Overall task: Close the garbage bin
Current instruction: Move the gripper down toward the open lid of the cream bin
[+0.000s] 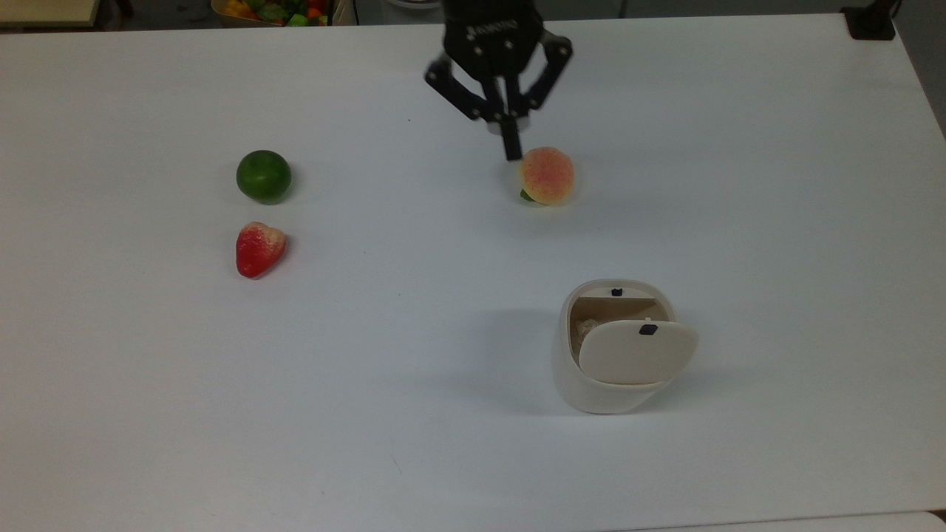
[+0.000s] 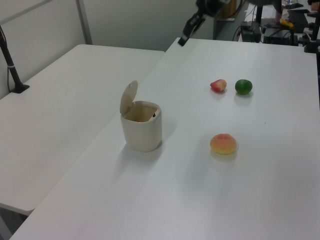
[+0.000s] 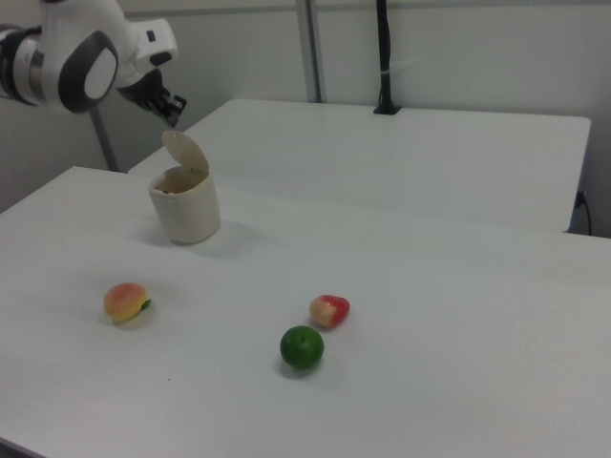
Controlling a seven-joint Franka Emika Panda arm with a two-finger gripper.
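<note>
Nothing of the closing is done yet: the bin (image 1: 600, 369) is seen well apart from the gripper (image 1: 511, 151), nearer the top view's bottom edge, its lid (image 1: 637, 351) raised, while the gripper, fingers pressed together and holding nothing, hangs high above the table.

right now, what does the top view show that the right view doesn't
Top view: the garbage bin from above, something pale inside it, the black tab on its lid, and a box of toy produce at the top view's upper left. Right view: the white arm and a second table with a black post. Both: the open garbage bin, tool, peach, strawberry, lime.
</note>
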